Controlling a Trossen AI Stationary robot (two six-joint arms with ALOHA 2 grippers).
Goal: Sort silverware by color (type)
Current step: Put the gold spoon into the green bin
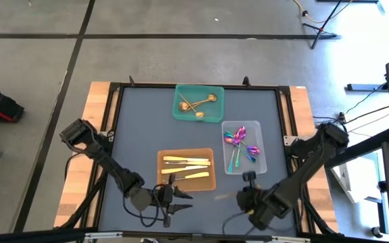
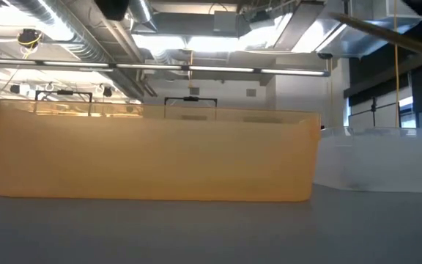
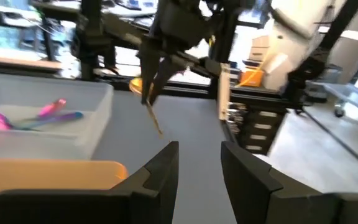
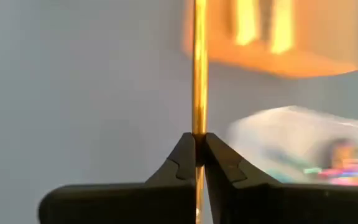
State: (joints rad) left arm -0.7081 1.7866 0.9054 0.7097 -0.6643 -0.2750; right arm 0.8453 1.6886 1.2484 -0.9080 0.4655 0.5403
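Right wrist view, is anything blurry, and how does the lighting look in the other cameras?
Right wrist view: the right gripper, shut on a thin gold utensil, is sharp, while the orange tray and clear tray behind smear. Left wrist view: the background is motion-blurred. Low view: bright ceiling lights glare above the orange tray. High view: evenly lit, soft shadows.

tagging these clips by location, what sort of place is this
Probably a robotics lab or workshop in an industrial-style building. The low view shows exposed ceiling ducts and strip lights; the high view shows a bare concrete floor with taped lines, and cables beside the table.
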